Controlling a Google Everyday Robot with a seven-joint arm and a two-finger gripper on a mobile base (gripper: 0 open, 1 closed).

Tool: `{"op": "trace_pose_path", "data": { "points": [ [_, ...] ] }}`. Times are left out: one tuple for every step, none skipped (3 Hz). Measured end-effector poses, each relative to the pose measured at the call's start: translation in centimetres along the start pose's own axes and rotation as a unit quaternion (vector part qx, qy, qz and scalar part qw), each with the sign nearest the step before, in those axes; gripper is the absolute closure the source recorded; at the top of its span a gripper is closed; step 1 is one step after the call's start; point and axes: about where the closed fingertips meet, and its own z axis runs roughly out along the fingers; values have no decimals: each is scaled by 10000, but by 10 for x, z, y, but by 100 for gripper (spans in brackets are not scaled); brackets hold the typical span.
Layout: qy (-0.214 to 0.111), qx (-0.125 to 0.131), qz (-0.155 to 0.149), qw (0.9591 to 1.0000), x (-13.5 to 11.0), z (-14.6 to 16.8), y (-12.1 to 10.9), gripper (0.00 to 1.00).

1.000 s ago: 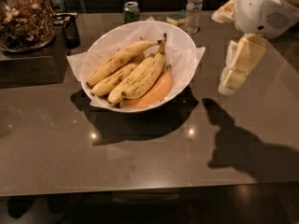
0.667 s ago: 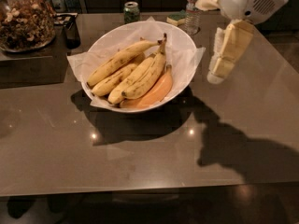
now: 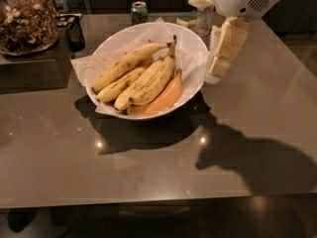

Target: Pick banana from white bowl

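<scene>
The white bowl (image 3: 148, 116), lined with crumpled white paper, stands in the middle of the brown table. Several yellow bananas lie in it. The banana (image 3: 126, 63), the longest and fairly straight with brown speckles, lies on top at the far left side, its stem pointing up right. My gripper (image 3: 221, 58) hangs from the white arm head at the upper right, just outside the bowl's right rim and well above the table. It is apart from the banana and holds nothing that I can see.
A smooth orange fruit (image 3: 167, 96) lies at the bowl's near right side. A glass jar of nuts (image 3: 25, 21) and a dark cup (image 3: 75, 33) stand far left. A green can (image 3: 139, 11) and a water bottle (image 3: 203, 21) stand behind the bowl.
My gripper has moved left and away from the camera, from the table's right side up to the bowl's right rim. The bowl and bananas have not moved.
</scene>
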Motion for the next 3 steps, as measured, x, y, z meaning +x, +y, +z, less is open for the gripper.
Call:
{"op": "trace_pose_path", "data": {
  "points": [
    [-336,-380,-566,9971,-41,30,-18,0],
    [-689,-755,-1097,9887,-90,68,-35,0],
    [-711,-724,-1103,9887,-92,69,-37,0]
  ]
}}
